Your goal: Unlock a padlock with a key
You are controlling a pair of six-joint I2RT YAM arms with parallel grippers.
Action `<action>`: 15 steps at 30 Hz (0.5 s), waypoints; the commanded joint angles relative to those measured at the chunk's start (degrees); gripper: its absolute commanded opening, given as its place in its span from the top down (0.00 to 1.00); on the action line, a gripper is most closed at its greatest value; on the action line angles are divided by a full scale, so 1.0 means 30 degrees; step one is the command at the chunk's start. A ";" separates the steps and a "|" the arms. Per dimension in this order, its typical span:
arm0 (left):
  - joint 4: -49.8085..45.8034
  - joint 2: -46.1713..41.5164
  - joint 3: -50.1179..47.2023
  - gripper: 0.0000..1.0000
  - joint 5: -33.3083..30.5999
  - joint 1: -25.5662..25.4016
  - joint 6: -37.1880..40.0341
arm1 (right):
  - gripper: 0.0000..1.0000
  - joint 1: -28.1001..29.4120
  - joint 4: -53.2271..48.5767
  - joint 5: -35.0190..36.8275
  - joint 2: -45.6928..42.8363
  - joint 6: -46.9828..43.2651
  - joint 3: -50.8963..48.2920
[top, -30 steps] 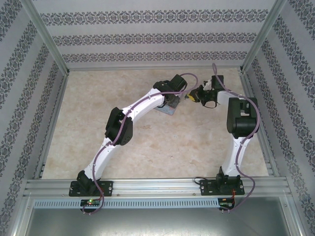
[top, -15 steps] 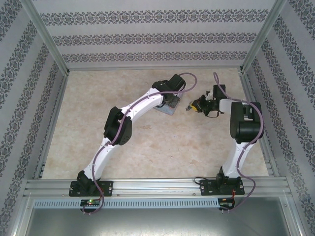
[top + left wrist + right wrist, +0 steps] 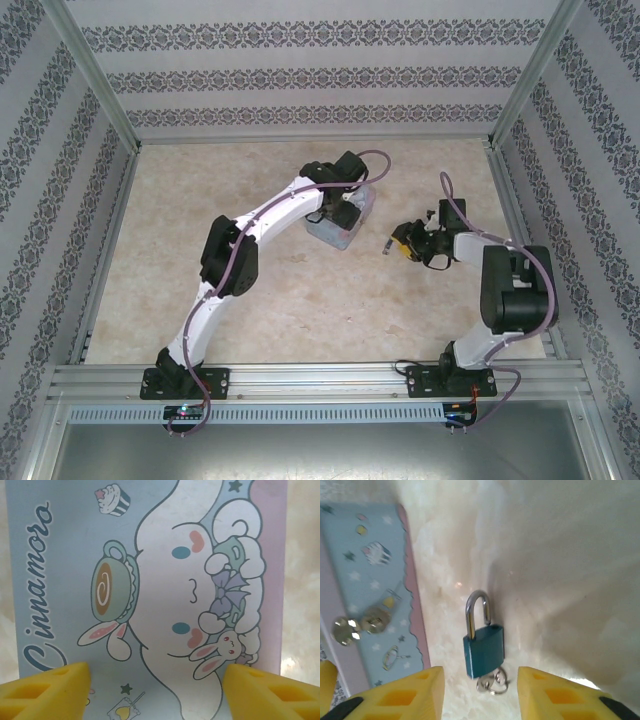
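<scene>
The padlock [image 3: 484, 650], teal-blue with a silver shackle, lies on the marble tabletop. The key [image 3: 492, 682] sticks out of its underside on a small ring. I cannot tell whether the shackle's right leg is latched. My right gripper [image 3: 479, 690] is open, with its yellow fingers [image 3: 405, 695] on either side of the lock's lower end and not touching it. In the top view the right gripper [image 3: 392, 243] hangs right of the tin box [image 3: 340, 232]. My left gripper [image 3: 156, 672] stands wide open just above the box's printed lid [image 3: 150, 580], holding nothing.
The pale blue cartoon-printed tin box [image 3: 370, 595] lies just left of the padlock, its metal clasp [image 3: 362, 624] facing the lock. Patterned walls [image 3: 320, 80] and metal frame posts [image 3: 515, 150] enclose the marble table [image 3: 180, 260]. Open floor lies left of and in front of the box.
The right gripper opened, let go of the padlock and key, and drew back toward the near right. The left gripper opened wider and its arm shifted slightly left over the box.
</scene>
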 commanded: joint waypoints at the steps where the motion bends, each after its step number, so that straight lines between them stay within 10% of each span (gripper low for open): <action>1: -0.2612 -0.1364 -0.1097 0.18 0.0535 0.0029 -0.0373 | 0.47 0.0118 -0.0504 0.0574 -0.1987 0.0237 -0.0472; 7: -0.1361 -0.5548 -0.2717 0.07 -0.0569 0.0364 -0.1019 | 0.02 -0.0312 -0.2362 0.1039 -0.5729 0.0161 0.0085; 15: 0.1172 -1.2263 -0.7854 0.00 -0.3498 0.1969 -0.1801 | 0.02 -0.1274 -0.5158 0.3554 -0.7846 -0.1444 0.2228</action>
